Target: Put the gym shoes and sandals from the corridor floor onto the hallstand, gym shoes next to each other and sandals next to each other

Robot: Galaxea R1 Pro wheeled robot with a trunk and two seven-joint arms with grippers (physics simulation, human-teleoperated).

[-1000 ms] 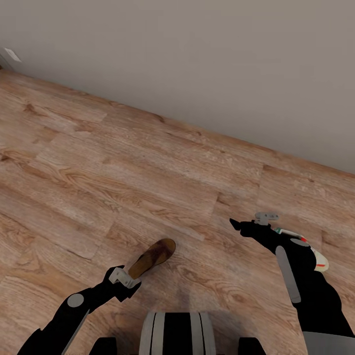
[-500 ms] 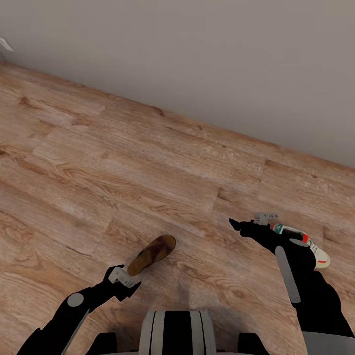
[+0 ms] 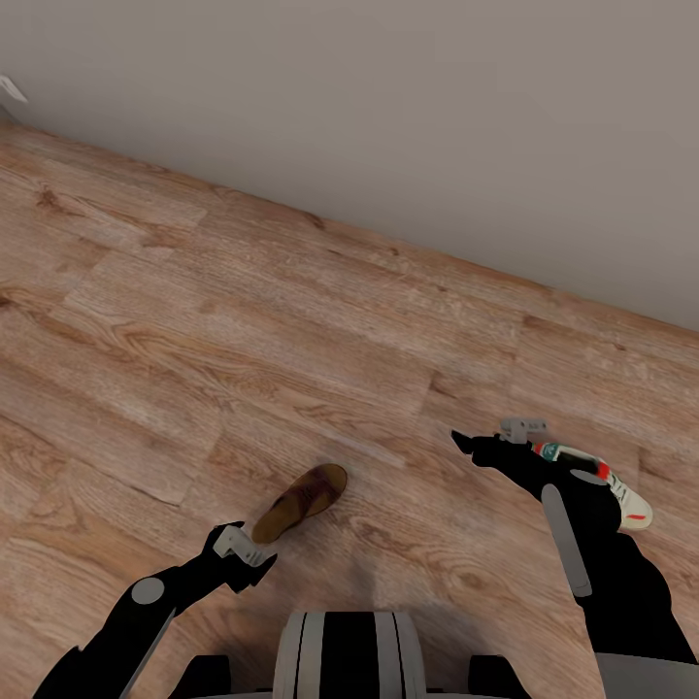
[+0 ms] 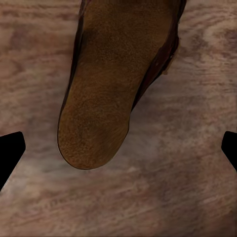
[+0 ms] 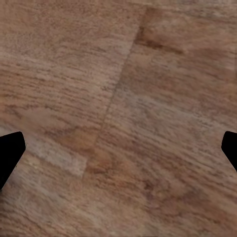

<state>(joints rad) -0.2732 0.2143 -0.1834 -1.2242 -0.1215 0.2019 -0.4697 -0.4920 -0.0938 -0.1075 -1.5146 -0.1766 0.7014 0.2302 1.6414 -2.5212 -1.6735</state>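
- The left tool (image 3: 254, 560) hangs over the corridor floor (image 3: 291, 359) just beside the heel end of one sandal (image 3: 299, 503), on the side of the sandal nearer to the robot.
- In the left wrist view its two dark fingertips (image 4: 10, 155) stand at the far edges of the picture, so this tool is spread wide and holds nothing.
- In the same view the heel of the sandal (image 4: 111, 89) lies between the lines of the two fingertips but further out than they are; no fingertip touches it.
- The sandal is dark brown with a tan footbed. It lies flat on the floor and points obliquely away from the robot, toward the wall (image 3: 408, 126).
- The right tool (image 3: 468, 444) is well apart from the sandal, on the robot's right side, and it also hangs above the floor.
- The right wrist view shows its fingertips (image 5: 10, 155) far apart at both edges, with wood planks between them, so this tool is spread too and is empty.
- One gym shoe (image 3: 597, 481) lies on the floor further to the right than the sandal, just behind the right arm (image 3: 592, 544), which covers a part of it. It is white with a green stripe and red marks.
- The grey wall runs slantwise beyond the sandal, and the floor meets it there.
- The robot's trunk (image 3: 349, 655) is at the near edge of the head view, between the two arms.
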